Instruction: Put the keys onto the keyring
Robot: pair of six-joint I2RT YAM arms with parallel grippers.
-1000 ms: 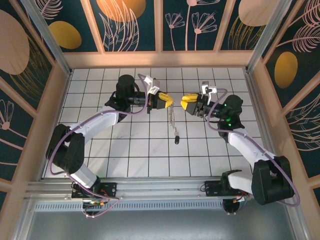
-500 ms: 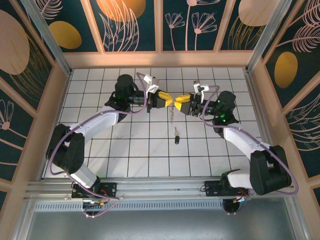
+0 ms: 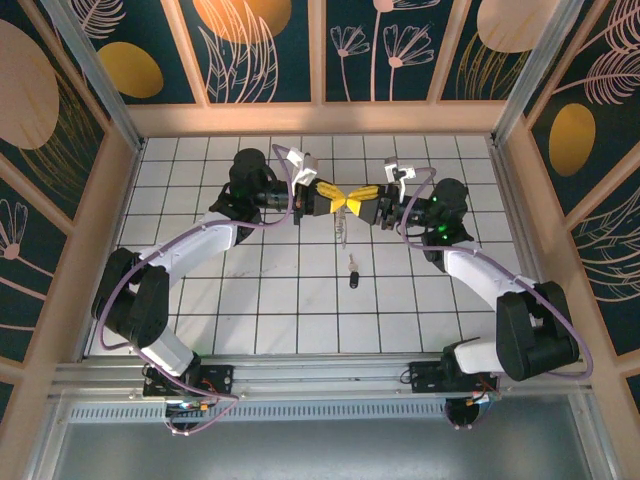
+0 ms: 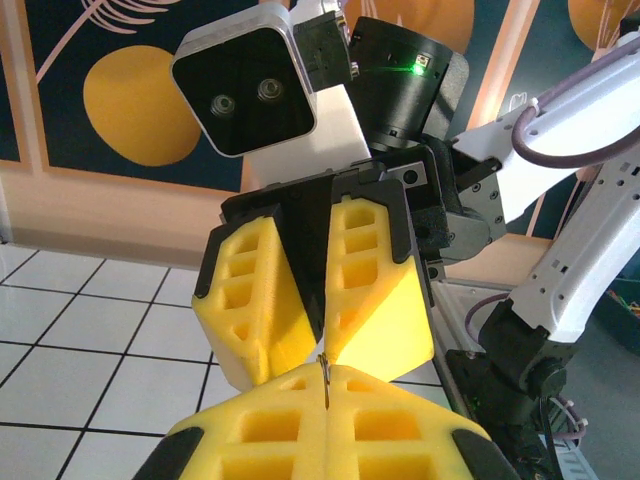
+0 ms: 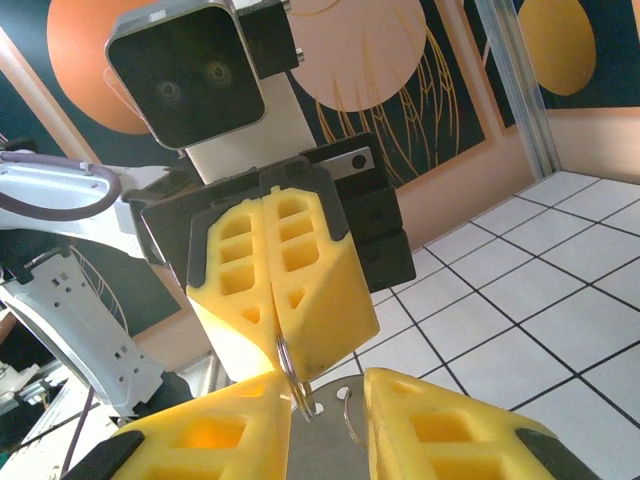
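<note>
The left claw (image 3: 338,200) is clamped on the 1 keyring (image 5: 288,370), tip to tip with the right claw (image 3: 353,198), whose fingers stand narrowly parted around the ring (both 2 claws are in the air). 1 black-headed key (image 3: 353,278) lies on the counter (image 3: 250,300) below them.

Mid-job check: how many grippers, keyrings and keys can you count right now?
Grippers: 2, left gripper and right gripper
Keyring: 1, the keyring hanging where they meet
Keys made out: 1, black-headed key
Total: 4

keyring (image 3: 343,228): thin silver loop, raised | black-headed key (image 3: 353,279): lying flat, apart
</note>
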